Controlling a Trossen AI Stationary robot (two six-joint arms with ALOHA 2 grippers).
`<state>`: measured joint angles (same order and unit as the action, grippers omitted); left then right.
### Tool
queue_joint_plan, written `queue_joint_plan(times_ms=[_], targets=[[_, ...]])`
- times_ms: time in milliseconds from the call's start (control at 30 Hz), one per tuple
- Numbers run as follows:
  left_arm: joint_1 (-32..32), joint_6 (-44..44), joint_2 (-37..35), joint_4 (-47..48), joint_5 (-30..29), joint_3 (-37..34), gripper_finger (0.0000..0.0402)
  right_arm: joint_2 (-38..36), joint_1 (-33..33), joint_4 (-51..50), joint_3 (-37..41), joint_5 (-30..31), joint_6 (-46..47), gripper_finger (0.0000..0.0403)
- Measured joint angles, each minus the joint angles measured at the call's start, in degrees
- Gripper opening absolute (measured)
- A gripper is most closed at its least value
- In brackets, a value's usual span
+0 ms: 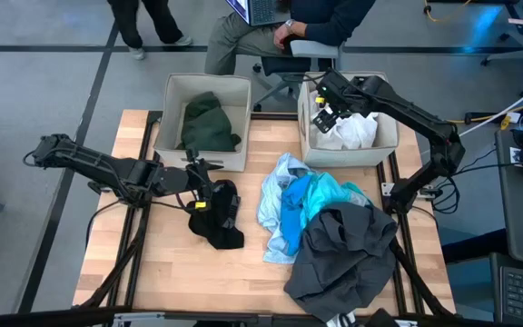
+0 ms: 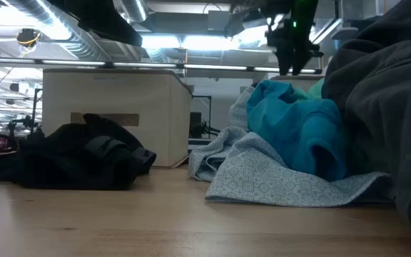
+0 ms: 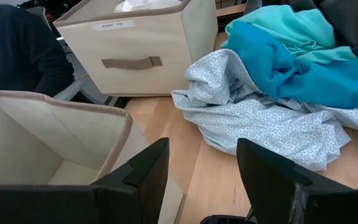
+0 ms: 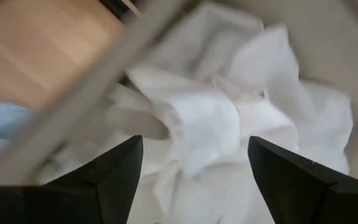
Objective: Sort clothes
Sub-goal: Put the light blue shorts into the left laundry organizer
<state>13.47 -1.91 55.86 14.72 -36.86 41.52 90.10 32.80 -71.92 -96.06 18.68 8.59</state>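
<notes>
Two grippers, both empty: my right gripper (image 1: pixel 320 98) hangs wide open over the crumpled white garment (image 1: pixel 350 132) in the right beige fabric bin (image 1: pixel 388 143); my left gripper (image 1: pixel 199 173), fingers parted, hovers at the small black garment (image 1: pixel 218 216) on the wooden table (image 1: pixel 143 268). Risk: my left fingers snag the neighbouring left bin (image 1: pixel 172 156).
</notes>
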Motion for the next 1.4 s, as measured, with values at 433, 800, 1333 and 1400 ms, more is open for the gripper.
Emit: queue_joint_plan(times_ms=[433,800,1333,1400], targets=[[0.0,0.0,0.0,0.1,0.0,0.0,0.018,-3.5,-22.2,-0.2,-2.2,-3.8,0.1,0.0292],[0.0,0.4,0.0,0.1,0.0,0.0,0.018,-3.1,-40.2,-0.5,-0.3,0.3,8.2,0.0292],[0.0,0.6,0.0,0.1,0.0,0.0,0.018,-3.1,-45.9,5.1,20.4,0.6,18.9,0.0292],[0.0,0.7,0.0,0.1,0.0,0.0,0.018,-3.1,-45.9,6.6,22.2,0.1,20.5,0.0292]])
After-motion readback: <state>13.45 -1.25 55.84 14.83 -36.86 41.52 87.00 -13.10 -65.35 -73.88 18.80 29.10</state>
